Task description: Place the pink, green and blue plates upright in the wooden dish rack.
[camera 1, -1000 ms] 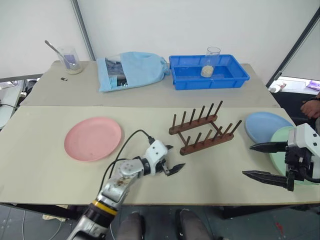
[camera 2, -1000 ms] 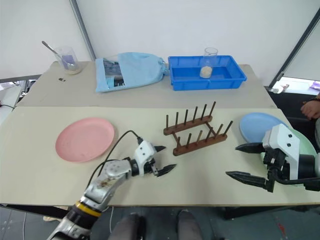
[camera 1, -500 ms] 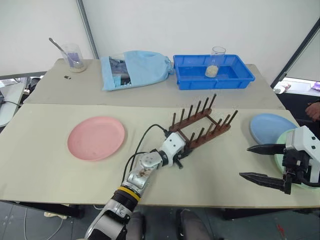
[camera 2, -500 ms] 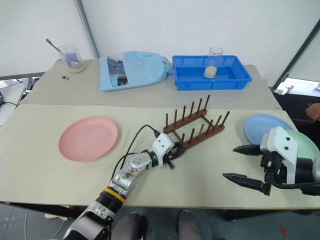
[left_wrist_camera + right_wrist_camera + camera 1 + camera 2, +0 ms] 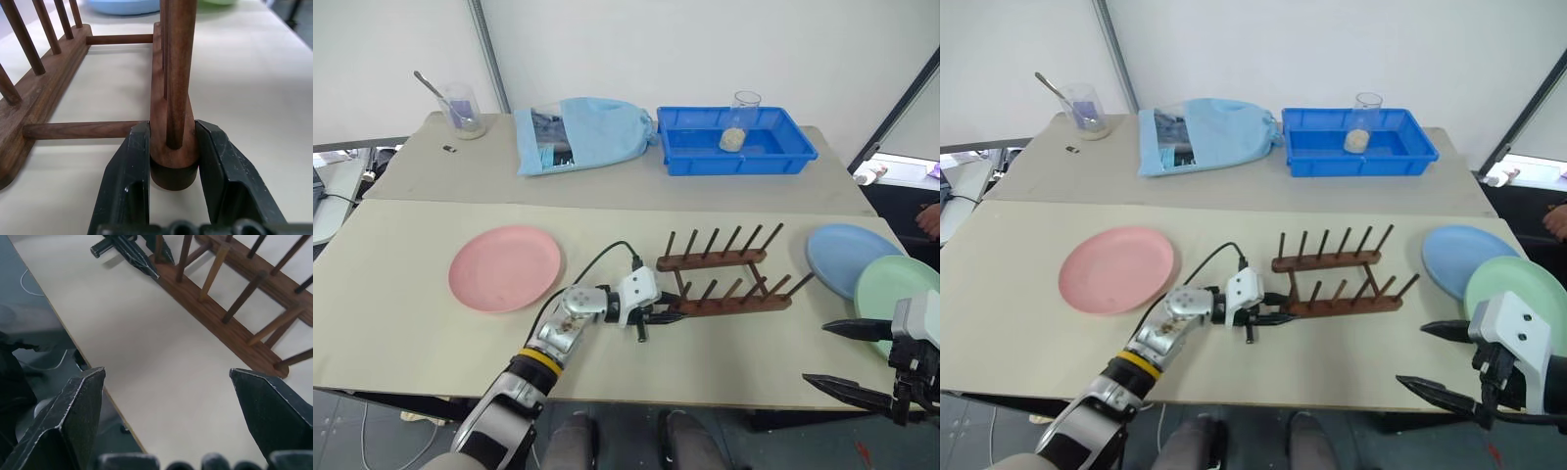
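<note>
The wooden dish rack [image 5: 724, 284] stands mid-table with its bars along the table's front edge. My left gripper [image 5: 666, 311] is shut on the left end of the rack's near bar [image 5: 173, 166], one finger on each side of the bar. The pink plate [image 5: 505, 267] lies flat to the left. At the right, the blue plate [image 5: 847, 258] lies flat and the green plate [image 5: 899, 291] overlaps its near edge. My right gripper [image 5: 816, 353] is open and empty at the table's front right edge, just in front of the green plate.
On the back table are a deep blue tray [image 5: 736, 140] with a glass [image 5: 738, 108] in it, a light-blue cloth bag [image 5: 582, 132] and a beaker with a spoon [image 5: 462, 108]. A person's hand [image 5: 932, 217] shows at the right edge.
My left gripper reached the rack and shut on the end of its near bar. The rack swung from a slant to lie along the table's front edge. My right gripper drew back toward the front edge.
</note>
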Available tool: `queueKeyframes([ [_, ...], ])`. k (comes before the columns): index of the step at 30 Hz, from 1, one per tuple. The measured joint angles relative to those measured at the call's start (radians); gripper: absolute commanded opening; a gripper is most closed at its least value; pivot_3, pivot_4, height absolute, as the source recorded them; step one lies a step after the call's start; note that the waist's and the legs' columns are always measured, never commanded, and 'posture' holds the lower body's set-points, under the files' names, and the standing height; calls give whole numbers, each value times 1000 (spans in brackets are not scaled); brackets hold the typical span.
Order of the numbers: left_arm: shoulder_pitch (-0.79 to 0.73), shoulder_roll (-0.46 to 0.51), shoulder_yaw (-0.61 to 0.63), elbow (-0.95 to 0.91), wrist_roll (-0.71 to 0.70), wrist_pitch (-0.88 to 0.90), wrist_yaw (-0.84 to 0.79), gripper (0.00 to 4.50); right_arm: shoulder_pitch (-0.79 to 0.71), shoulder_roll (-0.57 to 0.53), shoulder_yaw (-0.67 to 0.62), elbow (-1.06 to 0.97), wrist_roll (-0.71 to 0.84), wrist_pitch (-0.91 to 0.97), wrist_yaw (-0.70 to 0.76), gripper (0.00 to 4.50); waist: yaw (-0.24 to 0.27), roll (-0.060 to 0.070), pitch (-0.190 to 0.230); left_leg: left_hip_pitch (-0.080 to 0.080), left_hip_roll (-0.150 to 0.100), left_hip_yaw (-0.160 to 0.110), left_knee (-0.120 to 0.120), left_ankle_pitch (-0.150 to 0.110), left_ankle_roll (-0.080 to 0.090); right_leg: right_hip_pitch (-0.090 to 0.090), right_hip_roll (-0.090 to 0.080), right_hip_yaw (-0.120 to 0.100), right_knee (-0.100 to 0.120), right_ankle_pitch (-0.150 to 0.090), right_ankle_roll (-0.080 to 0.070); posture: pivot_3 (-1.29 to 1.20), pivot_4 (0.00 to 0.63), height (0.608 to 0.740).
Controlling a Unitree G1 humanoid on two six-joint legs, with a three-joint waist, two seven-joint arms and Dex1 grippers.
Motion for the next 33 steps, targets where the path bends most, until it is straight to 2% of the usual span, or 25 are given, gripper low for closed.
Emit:
queueKeyframes([
  [5, -77, -58, 0, 128, 24, -53, -12, 866, 18, 24, 2, -16, -19, -17, -20, 4500, -5, 0, 0, 0, 1, -1, -1, 0, 0, 0, 1, 0, 0, 0, 0, 0, 150, 740],
  [7, -83, -63, 10, 155, 23, -54, -12, 1895, 19, 29, 15, -20, -23, -23, -29, 4500, -8, 0, 0, 0, 1, -1, -2, 0, 0, 0, 2, 0, 0, 0, 0, 0, 150, 740],
  [8, -83, -59, 16, 161, 23, -53, -12, 2124, 19, 29, 24, -21, -26, -27, -33, 4500, -9, 0, 0, 0, 1, -2, -2, 0, 0, 0, 2, 0, 0, 0, 0, 0, 150, 740],
  [12, -71, -15, 42, 126, 23, -55, -3, 3927, 3, 24, 80, -1, -50, -51, -47, 4500, -18, 0, 0, 1, 1, -2, -2, 0, 0, 0, 2, 0, 0, 0, 0, 0, 150, 740],
  [15, -28, 67, 63, 18, 19, -34, -19, 3927, -31, 3, 133, 39, -83, -66, -65, 4500, -28, 0, 0, 1, 2, -1, -2, 0, 0, 0, 2, 0, 1, 0, 0, 0, 150, 740],
  [18, 40, 157, 77, -185, -27, 84, -66, 3927, -68, -30, 200, 90, -138, -83, -85, 4500, -27, 0, 0, 2, 2, -1, -2, 0, 0, -1, 1, 0, 2, 0, 0, 0, 150, 740],
  [20, 100, 221, 70, -369, -91, 214, -123, 3378, -102, -64, 259, 149, -183, -120, -89, 4500, -27, 1, 0, 2, 2, -1, -2, 0, 0, -1, 1, 0, 2, 0, -1, 0, 150, 740],
  [23, 146, 241, 44, -527, -139, 345, -142, 2245, -165, -95, 345, 245, -241, -169, -98, 3718, -23, 1, 0, 2, 2, -1, -2, 0, 0, -1, 0, 0, 2, -1, -1, 0, 150, 740],
  [27, 162, 153, -22, -570, -79, 395, -23, 324, -310, -117, 506, 382, -336, -258, -120, 2323, -21, 0, 0, 2, 0, -1, -1, 0, 0, 1, -1, 0, 1, -1, 0, 0, 150, 740],
  [28, 166, 135, -45, -562, -44, 391, 13, 0, -341, -117, 541, 414, -358, -277, -132, 1999, -22, 0, 0, 2, -1, -1, -1, 0, 0, 1, -1, 1, 1, -1, 0, 0, 150, 740],
  [33, 174, 40, -132, -468, 114, 365, 208, 0, -489, -95, 719, 586, -474, -376, -175, 176, -28, 0, 0, 3, 0, -2, -1, 0, 1, 0, 2, 2, 3, -1, 0, 0, 150, 740],
])
